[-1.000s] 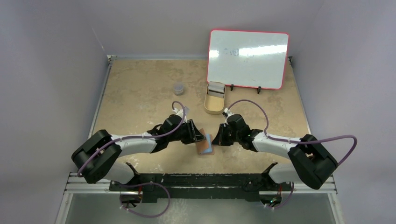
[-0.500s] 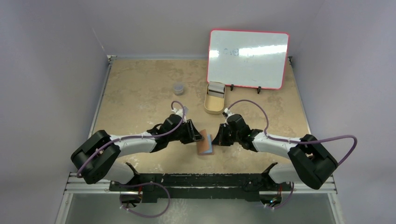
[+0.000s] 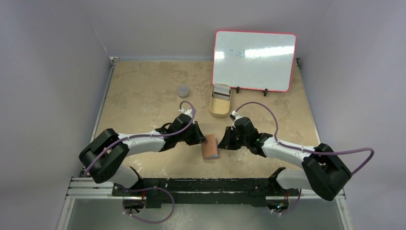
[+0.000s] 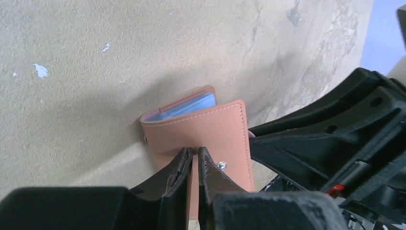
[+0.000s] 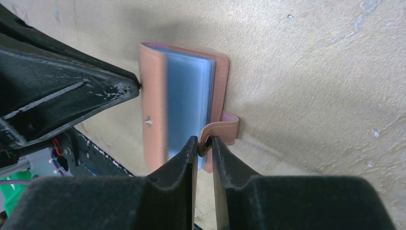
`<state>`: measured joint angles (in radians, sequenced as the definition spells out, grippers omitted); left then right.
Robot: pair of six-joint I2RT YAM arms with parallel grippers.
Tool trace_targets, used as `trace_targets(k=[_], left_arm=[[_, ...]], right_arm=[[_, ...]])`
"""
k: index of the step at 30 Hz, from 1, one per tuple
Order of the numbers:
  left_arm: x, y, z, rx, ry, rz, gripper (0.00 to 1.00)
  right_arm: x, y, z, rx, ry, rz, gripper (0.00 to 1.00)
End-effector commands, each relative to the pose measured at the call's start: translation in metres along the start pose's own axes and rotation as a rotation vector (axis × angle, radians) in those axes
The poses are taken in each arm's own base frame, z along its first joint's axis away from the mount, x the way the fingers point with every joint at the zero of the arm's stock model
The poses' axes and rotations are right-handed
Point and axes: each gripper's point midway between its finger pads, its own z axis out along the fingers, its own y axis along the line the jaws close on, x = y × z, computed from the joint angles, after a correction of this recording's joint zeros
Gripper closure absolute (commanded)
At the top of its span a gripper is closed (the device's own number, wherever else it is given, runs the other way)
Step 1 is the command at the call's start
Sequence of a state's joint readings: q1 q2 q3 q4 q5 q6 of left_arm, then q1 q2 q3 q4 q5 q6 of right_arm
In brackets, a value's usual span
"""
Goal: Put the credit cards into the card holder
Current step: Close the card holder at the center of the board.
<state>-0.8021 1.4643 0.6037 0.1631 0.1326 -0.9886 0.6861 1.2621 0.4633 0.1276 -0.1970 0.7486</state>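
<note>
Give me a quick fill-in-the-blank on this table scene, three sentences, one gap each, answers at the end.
The whiteboard has a ___ frame.
The cards tucked in the wallet look light ___.
The right gripper has the wallet's ___ between its fingers.
Missing words: red, blue, strap.

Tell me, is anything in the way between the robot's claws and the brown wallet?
Nothing visible. The left gripper is right over the card holder by its snap, and the right gripper is at its strap tab.
</note>
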Motion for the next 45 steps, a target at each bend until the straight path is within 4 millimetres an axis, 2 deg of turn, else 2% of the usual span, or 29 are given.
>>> trace_targets(k=[1, 7, 13, 22, 29, 38, 45], left_arm=[[-0.002, -0.017, 0.005, 0.045, 0.013, 0.053, 0.92], [0.009, -0.016, 0.013, 0.041, 0.057, 0.060, 0.91], [0.010, -0.013, 0.018, 0.016, 0.066, 0.068, 0.90], [0.009, -0.028, 0.017, 0.029, 0.054, 0.083, 0.89], [0.016, -0.018, 0.024, 0.001, 0.059, 0.079, 0.89], [0.019, -0.004, 0.028, -0.039, 0.052, 0.080, 0.89], [0.017, -0.003, 0.024, -0.040, 0.036, 0.083, 0.89]], right_arm=[[-0.008, 0.005, -0.009, 0.001, -0.032, 0.010, 0.81], [-0.010, 0.007, -0.012, -0.004, -0.042, 0.006, 0.80], [-0.013, 0.011, -0.018, -0.012, -0.055, 0.006, 0.77], [-0.007, 0.009, -0.023, -0.010, -0.041, 0.025, 0.82], [-0.007, 0.013, -0.024, -0.027, -0.037, 0.013, 0.80], [-0.028, 0.013, -0.034, -0.018, -0.111, -0.004, 0.77], [-0.032, -0.004, -0.038, 0.025, -0.137, 0.015, 0.78]])
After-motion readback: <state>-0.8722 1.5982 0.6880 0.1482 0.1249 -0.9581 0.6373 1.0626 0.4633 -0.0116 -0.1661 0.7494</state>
